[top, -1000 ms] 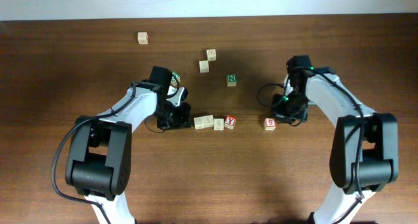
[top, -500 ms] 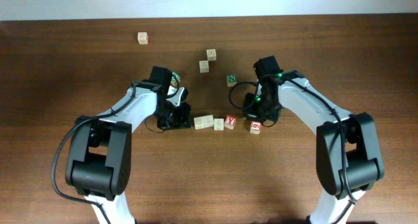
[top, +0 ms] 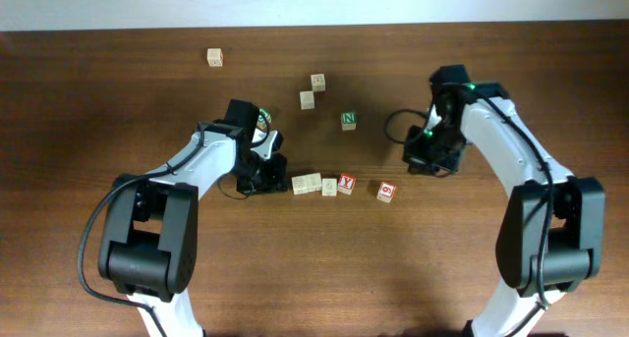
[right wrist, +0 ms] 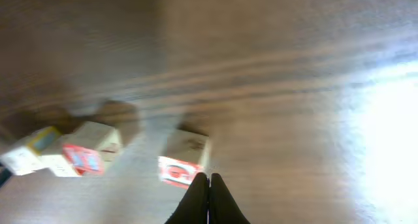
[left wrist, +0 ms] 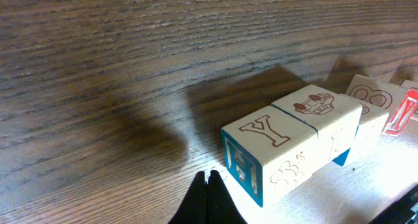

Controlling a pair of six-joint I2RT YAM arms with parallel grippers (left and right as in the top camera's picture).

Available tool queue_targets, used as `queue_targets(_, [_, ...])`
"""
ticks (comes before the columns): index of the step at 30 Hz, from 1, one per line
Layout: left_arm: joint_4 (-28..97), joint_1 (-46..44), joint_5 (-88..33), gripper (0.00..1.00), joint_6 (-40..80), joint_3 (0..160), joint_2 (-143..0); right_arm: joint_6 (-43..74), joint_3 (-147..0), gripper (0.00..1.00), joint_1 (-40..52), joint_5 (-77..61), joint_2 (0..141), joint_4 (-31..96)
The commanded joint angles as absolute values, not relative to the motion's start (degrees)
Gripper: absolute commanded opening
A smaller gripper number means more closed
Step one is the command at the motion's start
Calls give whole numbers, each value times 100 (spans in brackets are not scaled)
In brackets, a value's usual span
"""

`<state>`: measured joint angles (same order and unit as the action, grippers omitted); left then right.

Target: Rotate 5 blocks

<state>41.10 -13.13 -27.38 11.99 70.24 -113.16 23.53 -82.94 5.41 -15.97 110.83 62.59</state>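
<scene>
Between closed, empty left tool (left wrist: 209, 188) and right tool (right wrist: 209, 188), pale wooden blocks (top: 307, 184), red-and-blue-lettered.

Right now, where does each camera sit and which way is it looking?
Overhead: above the table, facing straight down; both arms show.
Left wrist: on the left arm, facing along the row of blocks; shut left gripper shows.
Right wrist: blurred, facing down at the red-marked block; shut right gripper shows.
Shared: overhead also sees that row.

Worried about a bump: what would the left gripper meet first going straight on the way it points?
Probably the table top; the tan Y block, the row's near end, is just ahead and slightly right of the shut left gripper; it might only clip the corner.
</scene>
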Motion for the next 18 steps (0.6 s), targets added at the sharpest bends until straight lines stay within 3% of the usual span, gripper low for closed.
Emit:
queue_targets(1, [4110, -1297, -2694, 0, 1232, 7041, -11356, 2274, -7677, 4, 596, -1747, 11000, 6208])
queue_targets(18, [4101, -1297, -2692, 0, 1229, 7041, -11356, 2746, -6803, 4, 1197, -2231, 11004, 4619])
